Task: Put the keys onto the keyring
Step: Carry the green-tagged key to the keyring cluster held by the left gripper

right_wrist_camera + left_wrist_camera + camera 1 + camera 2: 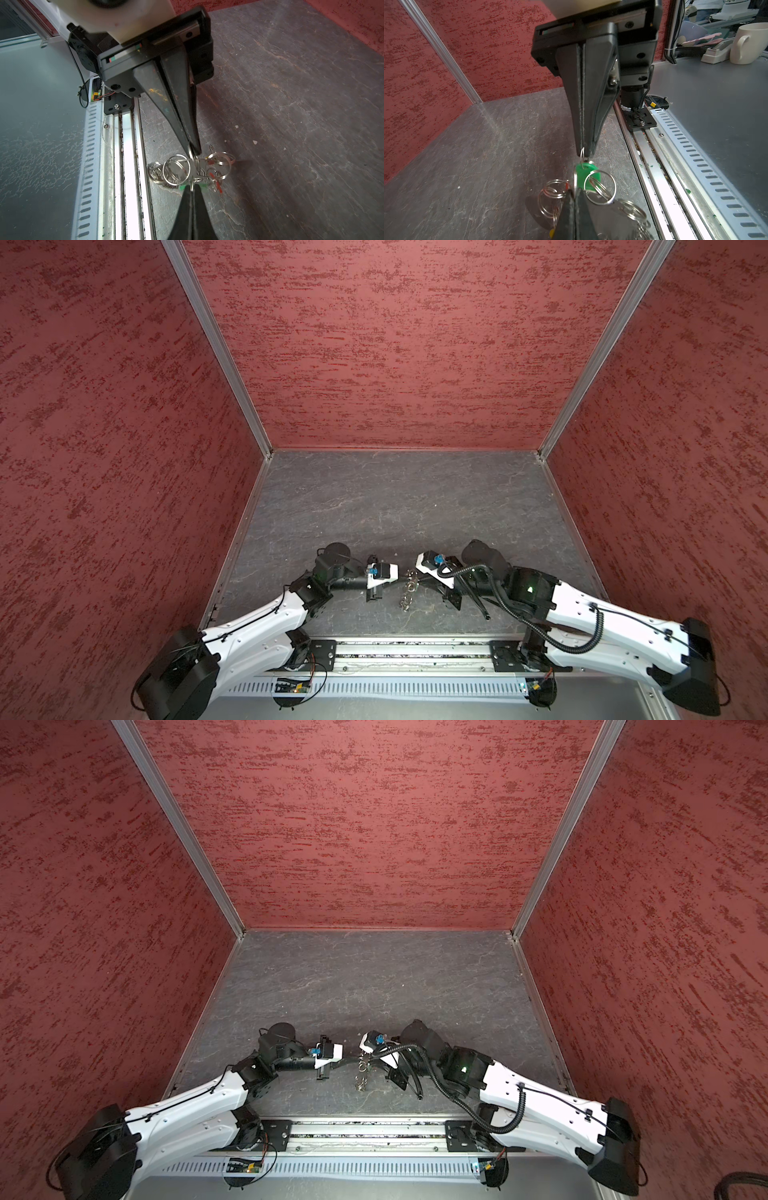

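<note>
The keyring (409,585) is a bunch of linked silver rings hanging between my two grippers low over the dark floor; in both top views its tail droops toward the front rail. My left gripper (575,191) is shut on the edge of one ring. My right gripper (192,188) is shut on a thin ring at the metal end of the green key (588,176). A red key (217,187) dangles among the rings, and a sliver of the yellow key (552,232) shows beside my left fingers. The two gripper tips face each other, a few centimetres apart.
A metal rail (407,651) with the arm bases runs along the front edge, close below the keyring. Red textured walls (395,344) close in three sides. Outside the cell stand a white mug (749,43) and a grey desk item (716,52).
</note>
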